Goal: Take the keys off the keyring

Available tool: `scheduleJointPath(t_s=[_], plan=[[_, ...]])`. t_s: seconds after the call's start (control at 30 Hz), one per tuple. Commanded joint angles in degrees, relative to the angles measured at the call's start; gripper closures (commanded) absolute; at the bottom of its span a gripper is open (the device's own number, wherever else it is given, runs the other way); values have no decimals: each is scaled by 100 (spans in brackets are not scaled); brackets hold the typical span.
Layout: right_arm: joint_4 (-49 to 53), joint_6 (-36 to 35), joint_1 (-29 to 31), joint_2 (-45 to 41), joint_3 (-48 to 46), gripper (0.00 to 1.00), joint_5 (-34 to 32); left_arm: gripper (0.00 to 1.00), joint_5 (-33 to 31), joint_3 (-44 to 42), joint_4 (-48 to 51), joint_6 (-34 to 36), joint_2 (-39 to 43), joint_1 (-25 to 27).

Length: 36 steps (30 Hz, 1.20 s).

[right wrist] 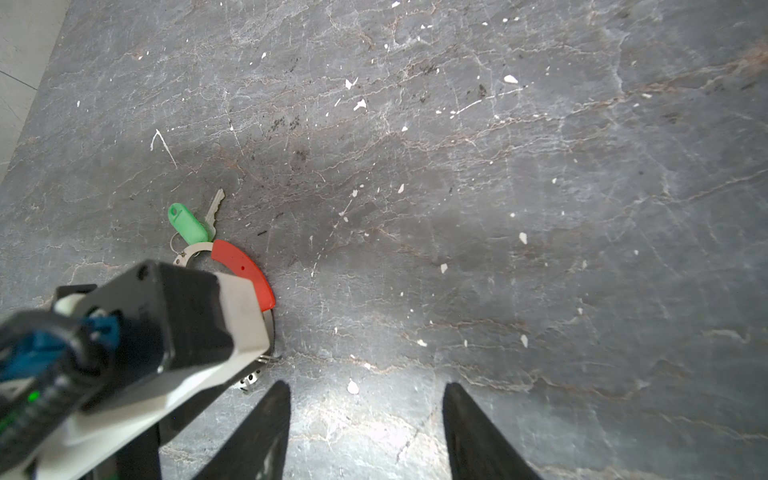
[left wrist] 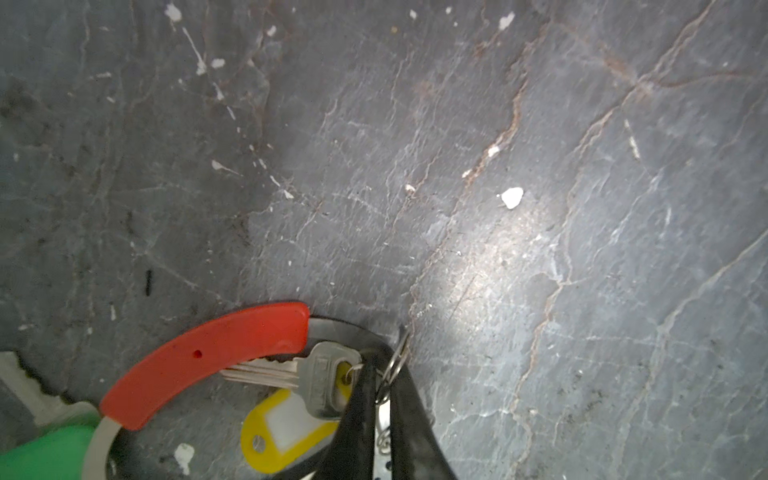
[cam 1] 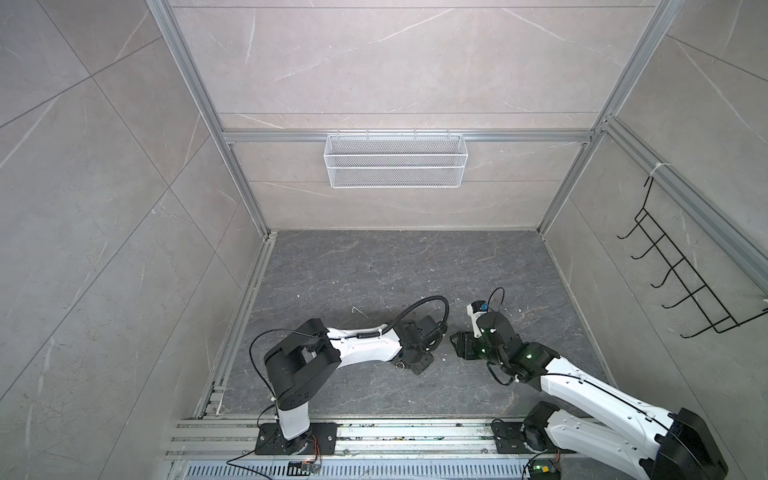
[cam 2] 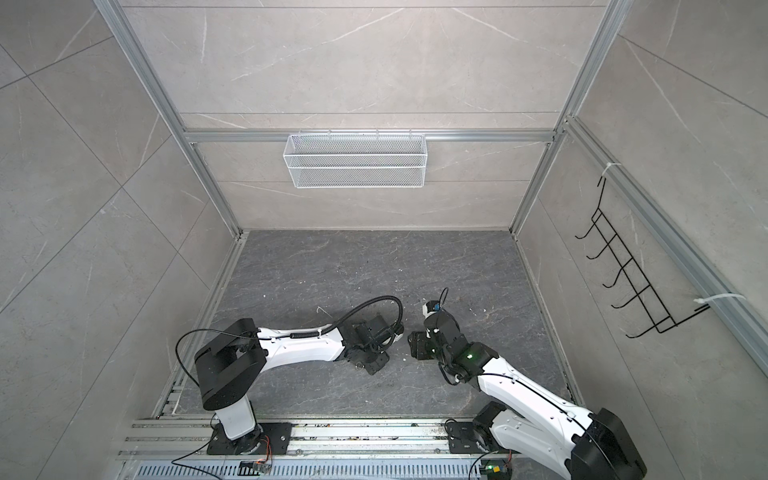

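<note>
Down on the dark stone desk [left wrist: 519, 124], the left hand [left wrist: 380, 374] is low and its black fingers [left wrist: 353, 428] are pinched together on the keyring [left wrist: 345, 328]. They grip the bare metal band just past the end of the red sleeve [left wrist: 208, 357]. A small silver ring [left wrist: 397, 361] pokes up right at the fingertips. The yellow-tagged key [left wrist: 326, 382] lies inside the hoop, its blade tucked under the red sleeve and its tag flat on the desk beside the fingers.

From the right wrist, the keyring [right wrist: 245, 270] lies flat on the desk, half hidden by the left arm's camera housing [right wrist: 166, 324]. The green-tagged key [right wrist: 189, 224] lies outside the hoop at the sleeve's far end, its blade pointing away and its tag touching the band there.

The right hand [right wrist: 367, 386] hovers just beside all this with its fingers well apart, nothing between them but bare desk. In both top views the two wrists sit close together near the middle of the desk, and the keys are hidden beneath them.
</note>
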<state>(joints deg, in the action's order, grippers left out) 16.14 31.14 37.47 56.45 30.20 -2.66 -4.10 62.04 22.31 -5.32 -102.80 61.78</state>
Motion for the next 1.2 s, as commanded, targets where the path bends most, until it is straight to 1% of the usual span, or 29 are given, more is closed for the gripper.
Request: scheduleJointPath(t_s=[0.0,0.07,0.23,0.37,0.47,0.57,0.7,0.8,0.87,0.97,1.03,1.1,1.17], plan=[[144,53,-27,-90,4,39,-71,94,41,26,-166,94,104,32],[136,51,-30,-99,12,39,-53,100,-56,-17,-236,67,175,29],[128,-21,-29,-107,141,39,3,100,-435,-267,-538,-66,722,27],[158,-167,-30,-110,376,40,5,100,-618,-568,-839,-247,1593,29],[38,-344,-29,-116,556,42,232,100,-610,-804,-1056,-357,2302,31],[-145,-428,-30,-149,696,46,416,100,-606,-938,-1096,-416,2937,27],[-618,-535,-30,-343,687,46,819,100,-546,-1091,-1118,-442,3682,16],[-1168,-587,-30,-562,564,43,1383,100,-489,-1211,-1133,-488,4111,-17],[-1512,-626,-27,-683,494,39,1763,100,-459,-1260,-1108,-525,4329,-39],[-1629,-677,-30,-850,539,35,1937,100,-268,-1321,-1038,-520,4655,-104],[-1721,-713,-30,-953,547,33,2067,100,-102,-1369,-968,-520,4842,-172],[-1727,-691,-30,-961,614,32,2188,100,-71,-1385,-893,-541,4988,-210],[-1684,-834,-30,-880,721,32,2521,100,-90,-1414,-886,-604,5108,-234]])
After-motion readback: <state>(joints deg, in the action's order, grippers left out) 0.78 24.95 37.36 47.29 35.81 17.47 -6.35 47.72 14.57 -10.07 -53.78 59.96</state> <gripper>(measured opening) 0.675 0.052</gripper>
